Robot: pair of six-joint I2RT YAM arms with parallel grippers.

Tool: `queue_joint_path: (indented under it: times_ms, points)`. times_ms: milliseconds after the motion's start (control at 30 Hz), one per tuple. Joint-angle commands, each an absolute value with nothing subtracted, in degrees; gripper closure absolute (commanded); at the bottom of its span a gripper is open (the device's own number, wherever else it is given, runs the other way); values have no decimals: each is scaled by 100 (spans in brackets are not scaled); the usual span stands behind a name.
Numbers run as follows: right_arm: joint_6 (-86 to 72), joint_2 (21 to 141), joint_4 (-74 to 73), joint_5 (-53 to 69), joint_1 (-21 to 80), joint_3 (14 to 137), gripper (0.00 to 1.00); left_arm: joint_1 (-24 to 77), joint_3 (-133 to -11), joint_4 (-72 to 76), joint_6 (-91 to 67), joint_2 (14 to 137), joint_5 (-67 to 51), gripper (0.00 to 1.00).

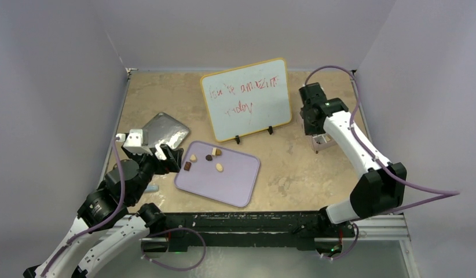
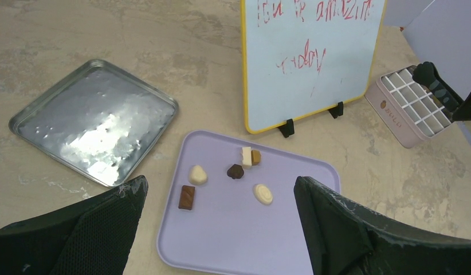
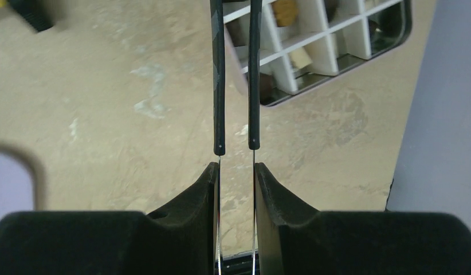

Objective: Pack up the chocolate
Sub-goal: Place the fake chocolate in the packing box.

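Several chocolate pieces lie on the lavender tray [image 2: 279, 240]: a cream heart [image 2: 197, 174], a brown bar [image 2: 187, 197], a dark heart [image 2: 235, 171], a cream and tan pair [image 2: 251, 156] and a cream oval [image 2: 263, 193]. My left gripper [image 2: 219, 189] hangs open over the tray's near left part [image 1: 166, 152], with nothing between its fingers. My right gripper [image 3: 235, 167] is shut on thin metal tongs [image 3: 219, 86]. The tongs' black tips reach over the pale pink gridded box [image 3: 336, 40]. Some cells there hold pieces, such as a tan one [image 3: 286, 10].
A whiteboard [image 1: 247, 98] with red writing stands behind the lavender tray, between it and the box [image 2: 413, 109]. A dented metal tray [image 2: 95, 129] lies at the left. Pale walls close in the table on three sides.
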State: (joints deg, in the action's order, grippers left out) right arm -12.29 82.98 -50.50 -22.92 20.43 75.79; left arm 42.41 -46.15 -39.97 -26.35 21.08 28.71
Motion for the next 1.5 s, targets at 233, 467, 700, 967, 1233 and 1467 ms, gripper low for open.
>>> queue_joint_path:
  times_ms: [233, 467, 700, 967, 1233, 1467]
  points:
    - [-903, 8740, -4545, -1550, 1015, 7746, 82, 4238, -4619, -3832, -2557, 2068, 2769, 1]
    - [-927, 9003, -4439, -1507, 903, 7829, 79, 4237, -4614, -3814, -2557, 1958, 2755, 1]
    - [-876, 9238, -4362, -1635, 840, 7947, 78, 4237, -4613, -3806, -2540, 1960, 2754, 1]
    - [-927, 9595, -4387, -1741, 770, 8159, 74, 4237, -4618, -3814, -2540, 1912, 2792, 1]
    - [-993, 9586, -4535, -1782, 765, 8248, 64, 4239, -4644, -3838, -2566, 1903, 2796, 1]
    - [-1024, 9360, -4603, -1838, 765, 8272, 62, 4240, -4646, -3839, -2573, 1872, 2821, 1]
